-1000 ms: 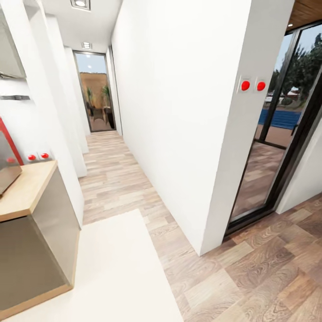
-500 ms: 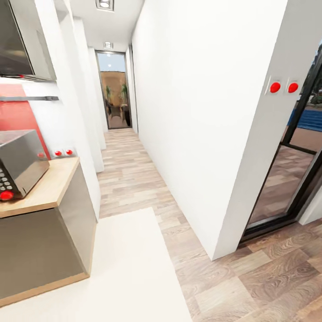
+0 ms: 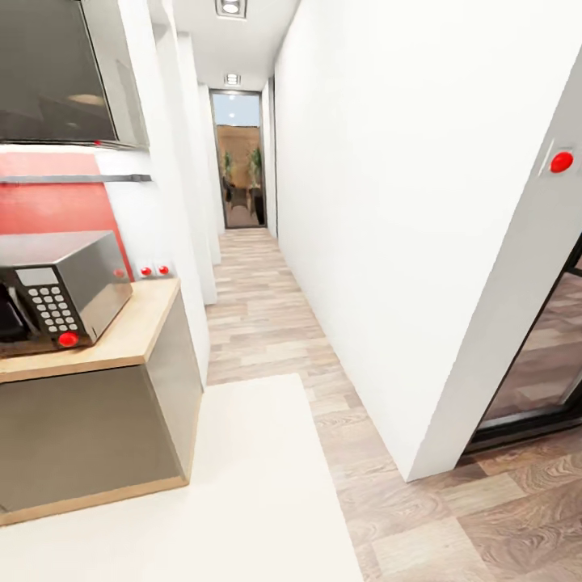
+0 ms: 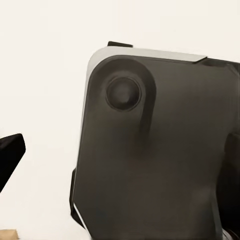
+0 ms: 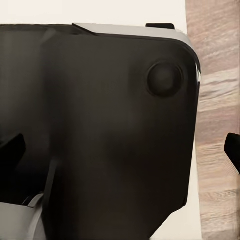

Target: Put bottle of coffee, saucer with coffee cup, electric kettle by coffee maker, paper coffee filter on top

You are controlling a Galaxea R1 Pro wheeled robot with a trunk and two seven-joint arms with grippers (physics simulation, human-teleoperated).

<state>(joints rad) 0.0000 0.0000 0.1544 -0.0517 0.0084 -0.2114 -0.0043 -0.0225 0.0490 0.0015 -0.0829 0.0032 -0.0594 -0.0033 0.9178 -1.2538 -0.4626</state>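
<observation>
On countertop [image 3: 133, 343], microwave [image 3: 61, 291] beside wall

A microwave [image 3: 61, 293] with a keypad and a red button stands on the worktop [image 3: 137, 335], a light wood-grain top over grey cabinet fronts, set back from its end edge. Above it a thin dark kitchen shelf [image 3: 77, 179] runs along a red wall panel [image 3: 48, 208], beneath a dark wall cabinet [image 3: 61, 73]. Two red switches [image 3: 154, 270] sit on the white wall just past the worktop's far corner. A pale rug [image 3: 242, 493] covers the wood floor [image 3: 267, 323] beside the cabinet, and a narrow corridor leads to a glass door [image 3: 240, 162].
</observation>
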